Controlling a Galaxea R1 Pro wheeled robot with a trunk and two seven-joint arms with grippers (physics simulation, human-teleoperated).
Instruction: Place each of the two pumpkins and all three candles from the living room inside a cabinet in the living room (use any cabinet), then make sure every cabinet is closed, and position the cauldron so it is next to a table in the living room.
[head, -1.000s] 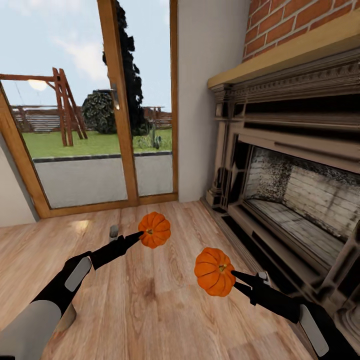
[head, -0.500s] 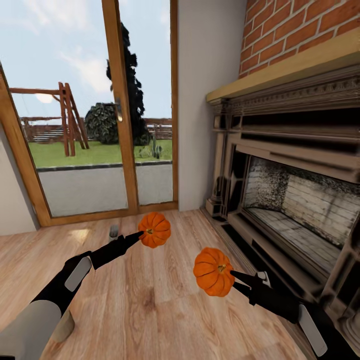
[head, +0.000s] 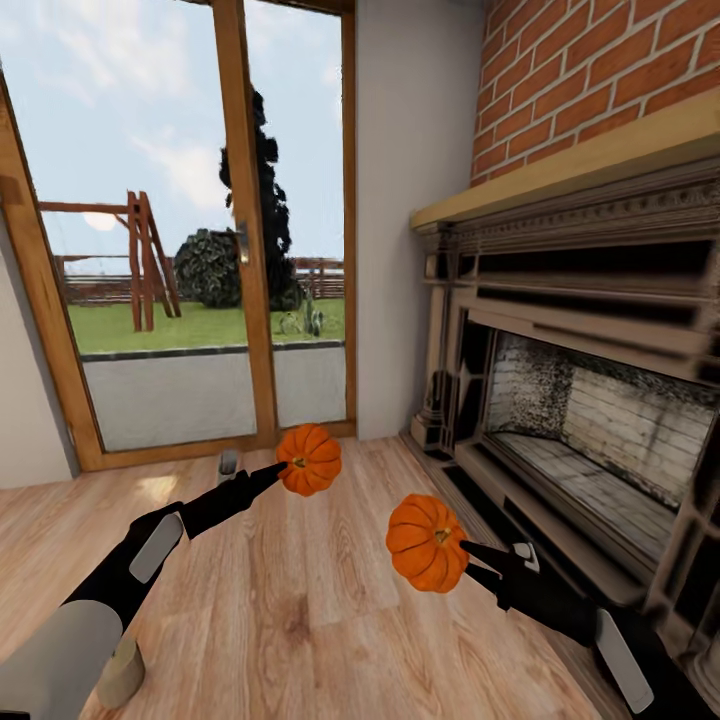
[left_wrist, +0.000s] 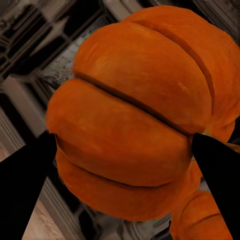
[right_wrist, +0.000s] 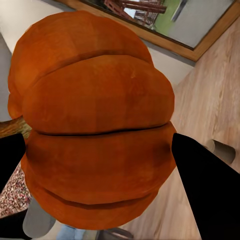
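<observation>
Two orange ribbed pumpkins are held above the wood floor. In the head view my left gripper is shut on one pumpkin, and my right gripper is shut on the other pumpkin, lower and nearer the fireplace. The left wrist view has its pumpkin between two black fingers. So does the right wrist view, with a pumpkin between fingers. A beige candle stands on the floor by my left forearm.
An ornate stone fireplace with a wooden mantel under a red brick chimney lines the right side. A wood-framed glass door onto a garden fills the far wall. Open plank floor lies beneath both arms.
The view has shifted, so the room sits lower in the picture and the near candle shows more fully. Both grippers keep their pumpkins in the same pose.
</observation>
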